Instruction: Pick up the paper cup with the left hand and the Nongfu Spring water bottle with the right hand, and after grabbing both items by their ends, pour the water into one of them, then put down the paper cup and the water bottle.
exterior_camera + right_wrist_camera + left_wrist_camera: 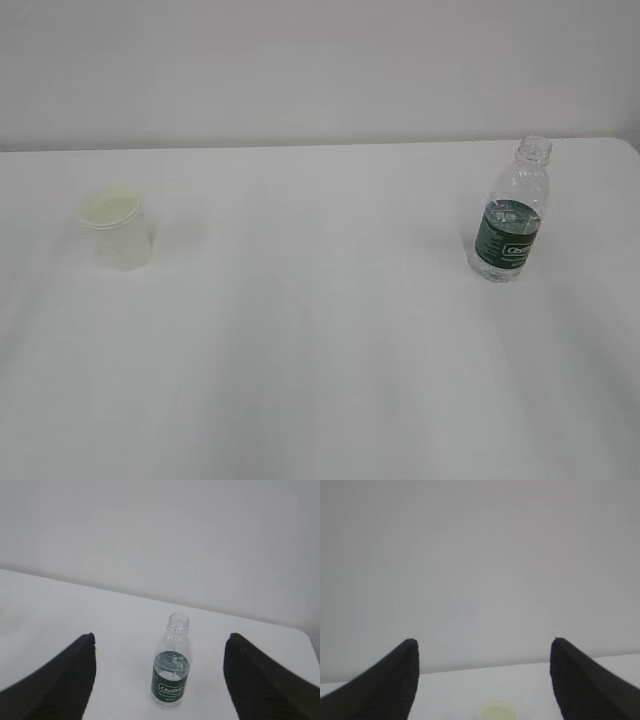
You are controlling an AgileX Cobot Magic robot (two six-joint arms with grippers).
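Note:
The paper cup [115,228], white with a pale yellowish inside, stands upright on the left of the white table [320,350]. Its rim [498,712] peeks in at the bottom of the left wrist view, ahead of and between the fingers of my open left gripper [484,641]. On the right stands the water bottle [511,212], clear, capless, with a dark green label. Water fills its lower part, up to about the label's top. In the right wrist view the bottle [171,662] stands beyond my open right gripper [159,635], centred between its fingers. Neither gripper shows in the exterior view.
A plain pale wall [320,70] rises behind the table's far edge. The table's right far corner [625,145] lies just beyond the bottle. Bare white tabletop separates the cup and bottle.

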